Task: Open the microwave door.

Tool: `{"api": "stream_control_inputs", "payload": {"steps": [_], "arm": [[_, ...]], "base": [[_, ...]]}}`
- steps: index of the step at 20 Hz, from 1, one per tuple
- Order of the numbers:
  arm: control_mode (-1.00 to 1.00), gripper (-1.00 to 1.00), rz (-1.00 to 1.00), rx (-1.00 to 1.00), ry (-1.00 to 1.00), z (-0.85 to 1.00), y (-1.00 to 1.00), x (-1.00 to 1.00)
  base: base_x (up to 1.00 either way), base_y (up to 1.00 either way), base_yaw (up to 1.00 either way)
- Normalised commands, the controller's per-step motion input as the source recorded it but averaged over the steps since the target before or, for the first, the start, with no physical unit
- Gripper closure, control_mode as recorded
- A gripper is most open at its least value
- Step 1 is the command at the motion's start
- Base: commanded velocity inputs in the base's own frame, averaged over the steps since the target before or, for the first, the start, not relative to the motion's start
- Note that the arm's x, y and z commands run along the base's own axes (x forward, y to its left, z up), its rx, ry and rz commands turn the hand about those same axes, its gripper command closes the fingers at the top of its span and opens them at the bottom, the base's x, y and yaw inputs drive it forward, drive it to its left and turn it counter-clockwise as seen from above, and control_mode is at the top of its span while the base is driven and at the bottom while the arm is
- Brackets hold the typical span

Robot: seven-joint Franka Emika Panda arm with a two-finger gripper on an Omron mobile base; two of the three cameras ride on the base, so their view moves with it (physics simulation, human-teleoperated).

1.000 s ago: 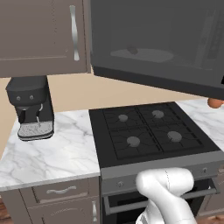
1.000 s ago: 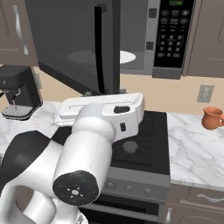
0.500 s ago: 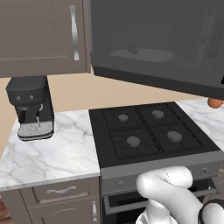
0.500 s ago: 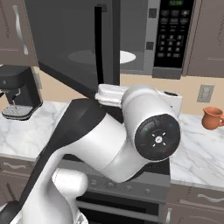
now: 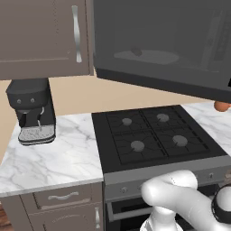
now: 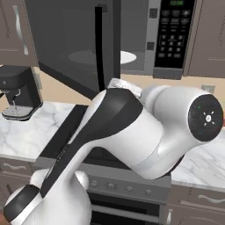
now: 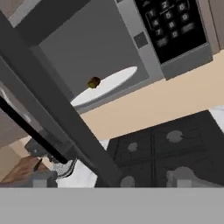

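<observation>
Already the microwave door (image 6: 70, 48) stands swung wide out over the stove top (image 5: 151, 137), hinged at left, edge-on in the hand view. Microwave (image 6: 145, 35) cavity exposed above the stove, white turntable plate (image 7: 105, 85) with small brown item (image 7: 93, 82) on it. Gripper (image 7: 109, 181) jaws spread wide, holding nothing. Coffee machine (image 5: 31, 110) on counter at left.

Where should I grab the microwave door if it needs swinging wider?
Grip the microwave door at its free vertical edge, by the black handle strip, coming from the stove side. The door stands swung out, so that edge is exposed; the gripper is open beside it.
</observation>
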Motion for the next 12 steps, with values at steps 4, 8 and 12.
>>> {"api": "stream_control_inputs", "payload": {"steps": [4,8,12], "arm": [[-1.00,-1.00,0.00,0.32,0.09,-0.52,0.00,0.42],[-1.00,-1.00,0.00,0.32,0.11,0.00,0.00,0.56],[-1.00,-1.00,0.00,0.26,0.13,0.00,0.00,0.68]], "base": [[0.00,0.00,0.00],[0.00,0.00,0.00],[0.00,0.00,0.00]]}}
